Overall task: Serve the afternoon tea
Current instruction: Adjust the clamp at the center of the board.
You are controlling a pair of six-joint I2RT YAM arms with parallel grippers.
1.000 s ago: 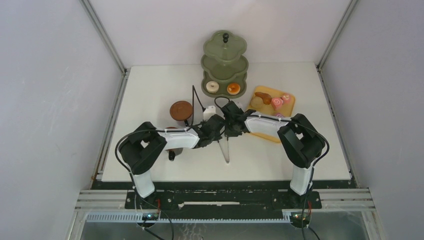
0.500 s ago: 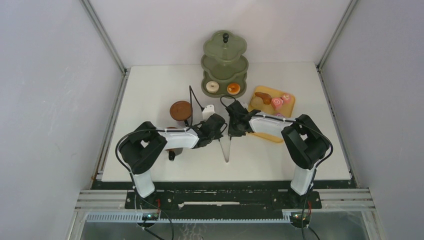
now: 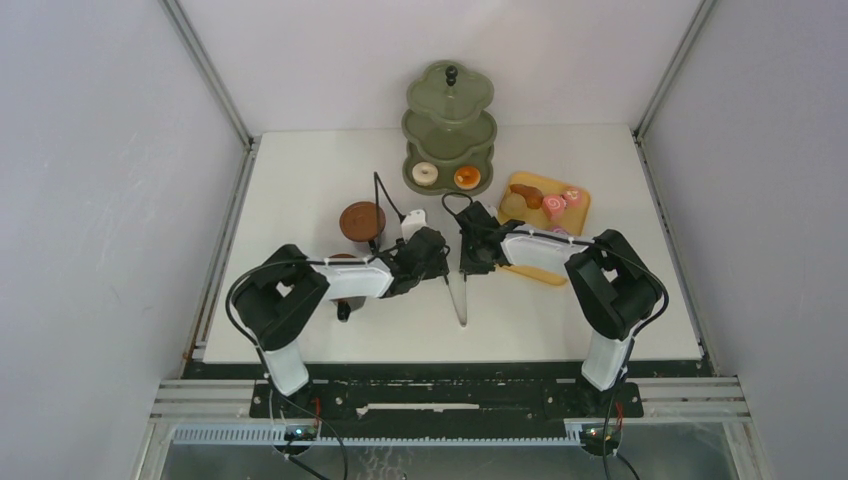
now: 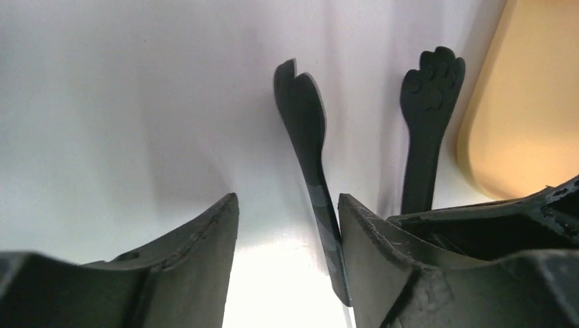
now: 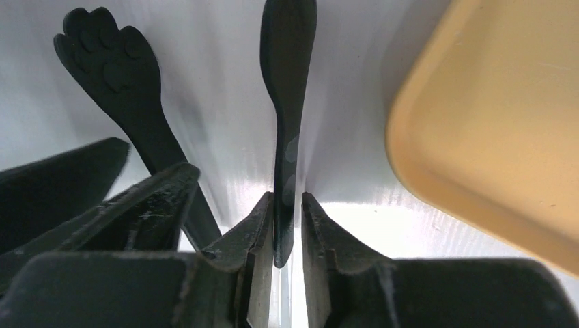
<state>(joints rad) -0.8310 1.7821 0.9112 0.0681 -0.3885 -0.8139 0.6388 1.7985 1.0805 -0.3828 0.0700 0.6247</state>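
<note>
The olive-green three-tier stand (image 3: 450,125) is at the back, with two small donuts (image 3: 425,173) on its bottom tier. A brown bun (image 3: 524,196) and pink swirl cakes (image 3: 555,206) lie on the orange tray (image 3: 535,270). A brown cup on a saucer (image 3: 362,220) stands at centre left. The black tongs (image 3: 459,298) lie between my grippers. My right gripper (image 5: 287,201) is shut on one tong arm (image 5: 287,82). My left gripper (image 4: 287,205) is open, and the other tong arm (image 4: 305,123) rests against its right finger.
The orange tray's corner (image 4: 526,102) lies just right of the tong tips, and also shows in the right wrist view (image 5: 491,130). A second dark brown piece (image 3: 343,311) shows under the left arm. My left wrist camera's white mount sits near the cup.
The two grippers have drawn slightly apart. The tongs' near end has shifted a little to the right.
</note>
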